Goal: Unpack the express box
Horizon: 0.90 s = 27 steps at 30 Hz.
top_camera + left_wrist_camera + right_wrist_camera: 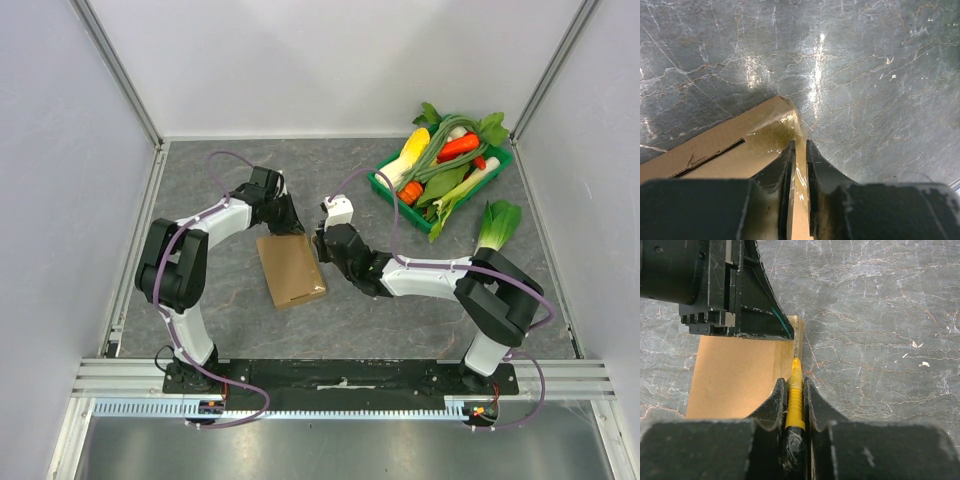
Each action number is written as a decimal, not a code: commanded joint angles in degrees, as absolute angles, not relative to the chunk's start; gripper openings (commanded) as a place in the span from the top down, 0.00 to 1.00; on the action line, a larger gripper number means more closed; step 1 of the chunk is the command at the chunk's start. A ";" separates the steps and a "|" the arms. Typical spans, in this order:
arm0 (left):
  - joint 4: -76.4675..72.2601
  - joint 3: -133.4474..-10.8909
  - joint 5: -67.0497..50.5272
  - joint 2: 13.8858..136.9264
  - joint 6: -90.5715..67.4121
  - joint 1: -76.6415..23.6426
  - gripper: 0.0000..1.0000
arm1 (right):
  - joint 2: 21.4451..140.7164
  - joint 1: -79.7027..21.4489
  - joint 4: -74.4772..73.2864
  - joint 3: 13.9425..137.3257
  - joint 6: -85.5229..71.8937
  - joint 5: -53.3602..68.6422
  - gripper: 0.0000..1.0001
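Pinned seemingly light, stiff express box (pixel 290 268) at its taped corner beneath closed left gripper (pixel 800 146), yellow tool (pixel 795 405) clamped in right gripper (pixel 795 385).

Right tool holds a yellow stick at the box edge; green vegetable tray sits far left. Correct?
Wrong side: the top external view shows the green vegetable tray far right. The right tool does hold a yellow stick at the express box edge.
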<state>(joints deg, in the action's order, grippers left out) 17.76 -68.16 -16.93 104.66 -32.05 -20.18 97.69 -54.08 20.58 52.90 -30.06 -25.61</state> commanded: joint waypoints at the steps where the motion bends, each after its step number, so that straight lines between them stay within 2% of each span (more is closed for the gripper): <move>1: 20.04 -71.10 -14.86 106.26 -31.99 -20.74 0.81 | 96.77 -53.88 24.17 54.14 -30.59 -27.07 1.00; 27: 23.55 -71.89 -12.30 108.37 -31.73 -21.18 0.87 | 99.49 -53.88 22.50 55.55 -30.41 -26.98 1.00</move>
<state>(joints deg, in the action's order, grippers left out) 21.41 -70.85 -14.63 106.63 -32.05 -20.78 98.37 -54.08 21.37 53.17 -30.02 -25.63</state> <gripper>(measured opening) 0.130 0.154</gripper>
